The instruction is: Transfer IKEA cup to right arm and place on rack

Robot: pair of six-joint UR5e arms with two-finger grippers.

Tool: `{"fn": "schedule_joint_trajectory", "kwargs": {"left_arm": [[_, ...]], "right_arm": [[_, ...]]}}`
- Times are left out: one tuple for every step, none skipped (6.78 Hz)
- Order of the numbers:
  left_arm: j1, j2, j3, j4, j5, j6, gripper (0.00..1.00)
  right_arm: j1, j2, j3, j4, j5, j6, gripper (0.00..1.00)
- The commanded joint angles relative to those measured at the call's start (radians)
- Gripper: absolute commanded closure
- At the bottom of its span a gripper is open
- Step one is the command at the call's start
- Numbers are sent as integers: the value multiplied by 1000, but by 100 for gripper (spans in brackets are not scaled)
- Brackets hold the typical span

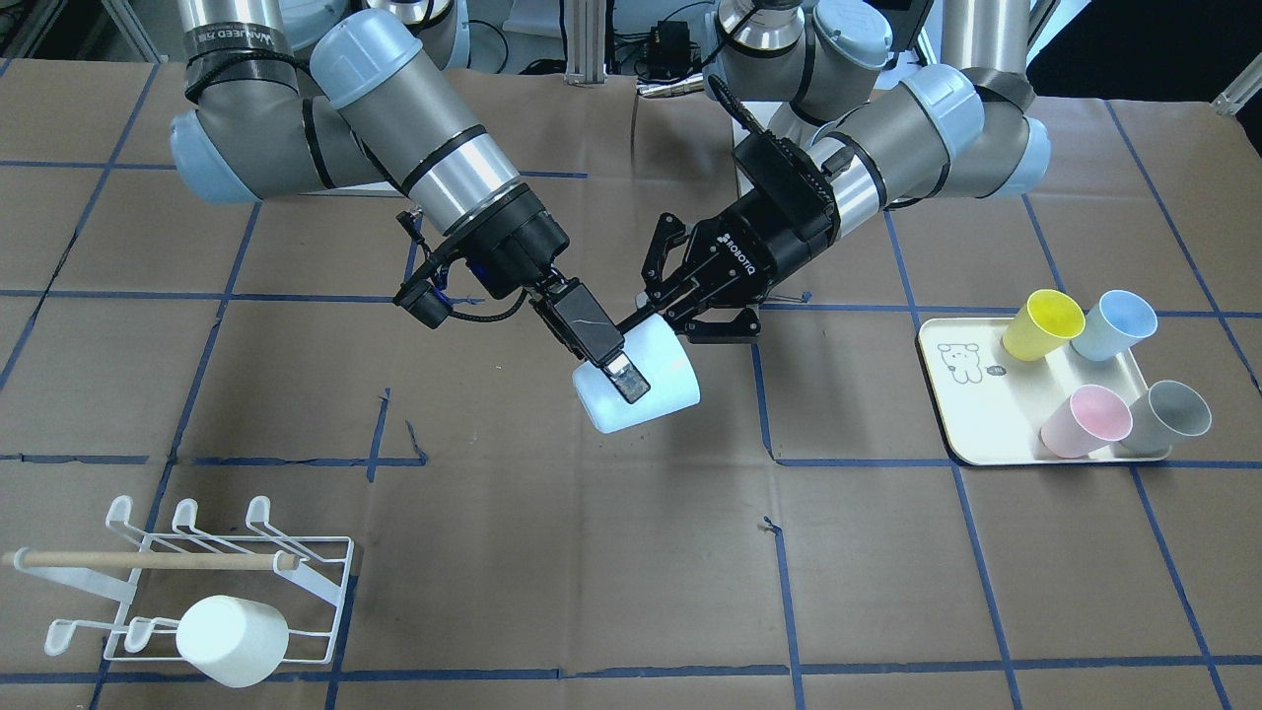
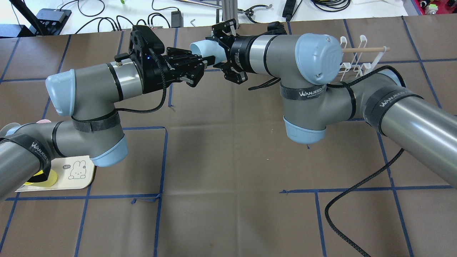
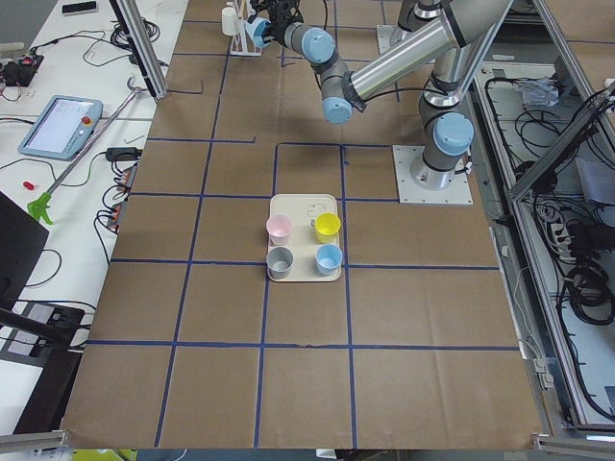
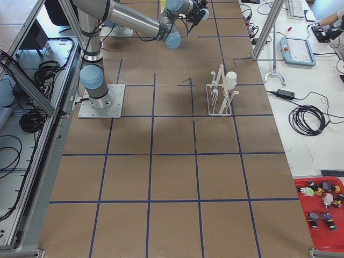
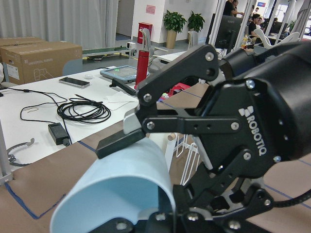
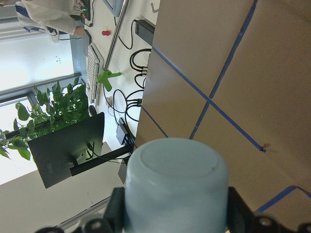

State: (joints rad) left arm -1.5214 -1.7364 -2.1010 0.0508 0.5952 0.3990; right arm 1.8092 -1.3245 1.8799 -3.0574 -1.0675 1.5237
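I am holding the IKEA cup [image 1: 670,385] up in the air over the middle of the desk [image 1: 592,552], well apart from both ends. It is lying on its side, with its closed base facing my right wrist camera and its open rim turned toward my left arm. My left jaws are pinching the rim wall, with one linked finger [image 5: 119,141] pressing on the outside and its partner mostly hidden. My right jaws are narrowed around the body from the base end. One flat finger [image 1: 631,380] is lying along the wall, the other is hidden behind the cup, and the base is filling the gap between them, so I am judging both grips to be on.

I am expecting thin, light plastic. It is probably stiff near the base, springy at the rim, smooth and tapered, so it may be prone to sliding out toward the narrow end. I am favouring a moderate squeeze low on the body, leaving the mouth free for a prong of the rack [image 1: 296,572], which is sitting by the desk's operator-side edge on my right, with a white cup [image 1: 232,641] on it
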Motion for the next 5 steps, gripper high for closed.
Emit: {"fn": "schedule_joint_trajectory", "kwargs": {"left_arm": [[0, 1, 4, 0, 0, -31, 5], [0, 3, 4, 0, 0, -31, 1], [1, 8, 6, 0, -2, -31, 1], [13, 21, 7, 0, 0, -29, 1], [35, 29, 6, 0, 11, -28, 1]], "right_arm": [[-1, -2, -1, -1, 8, -2, 67], [-1, -2, -1, -1, 8, -2, 69], [-1, -1, -2, -3, 8, -5, 72], [-2, 5, -7, -4, 9, -7, 76], [-20, 8, -8, -20, 9, -13, 78]]}}
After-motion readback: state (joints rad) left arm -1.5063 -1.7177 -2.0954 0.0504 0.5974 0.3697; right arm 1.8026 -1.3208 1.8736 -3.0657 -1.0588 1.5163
